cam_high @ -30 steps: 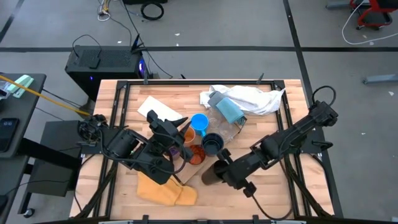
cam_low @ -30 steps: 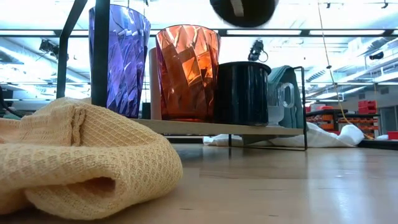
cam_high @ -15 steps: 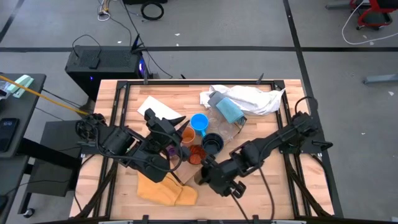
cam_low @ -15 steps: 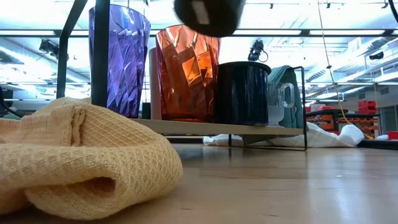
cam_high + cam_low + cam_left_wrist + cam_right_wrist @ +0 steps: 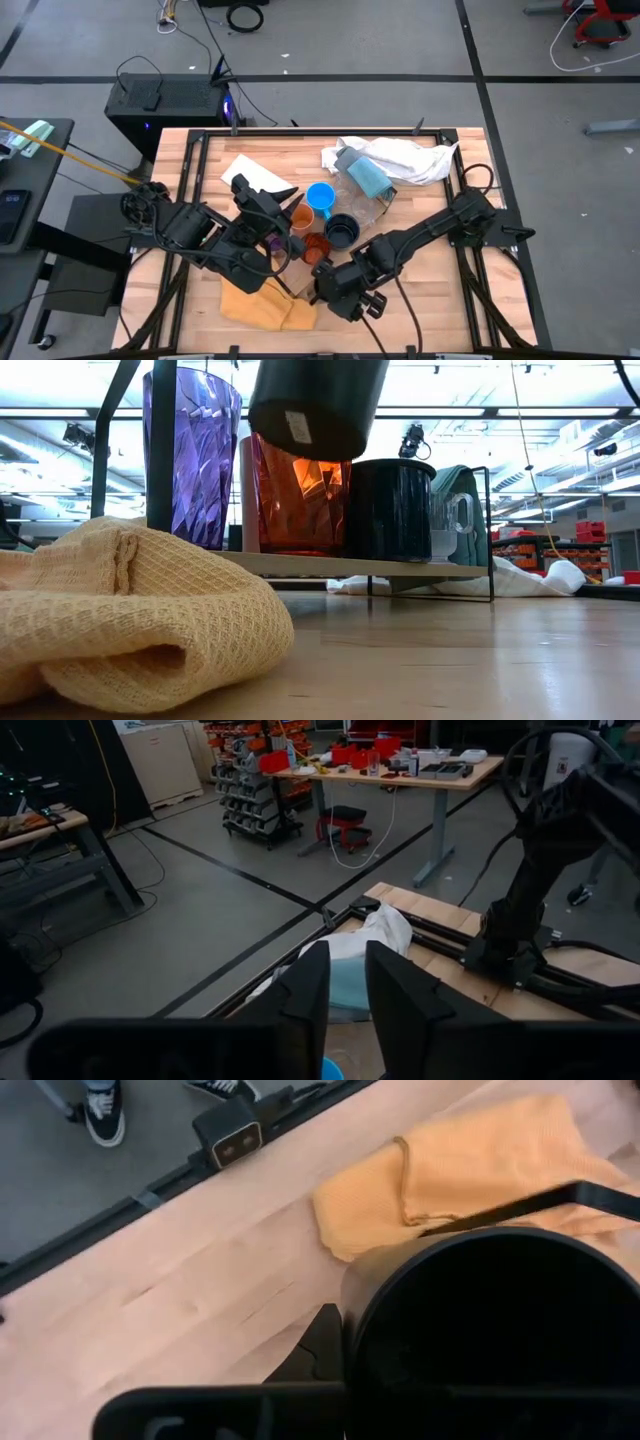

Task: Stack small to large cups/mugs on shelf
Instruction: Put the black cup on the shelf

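A: Left claw [image 5: 283, 243]?
B: Mid-bench, fingers a little apart high above the purple tumbler [image 5: 190, 455] at the shelf's [image 5: 350, 566] left end.
A: Then?
B: Red-orange tumbler [image 5: 300, 500], dark mug [image 5: 390, 510] alongside.
A: Right claw [image 5: 335, 290]?
B: Clamped on a black cup [image 5: 315, 405], airborne near the front edge, over the red-orange tumbler.

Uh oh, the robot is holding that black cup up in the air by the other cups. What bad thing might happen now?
1. The right gripper carries the black cup above and in front of the red-orange tumbler on the shelf. Coming down off-centre, it might knock that tumbler or the purple cup over.
2. The yellow cloth lies bunched below; a dropped cup may land crooked there.
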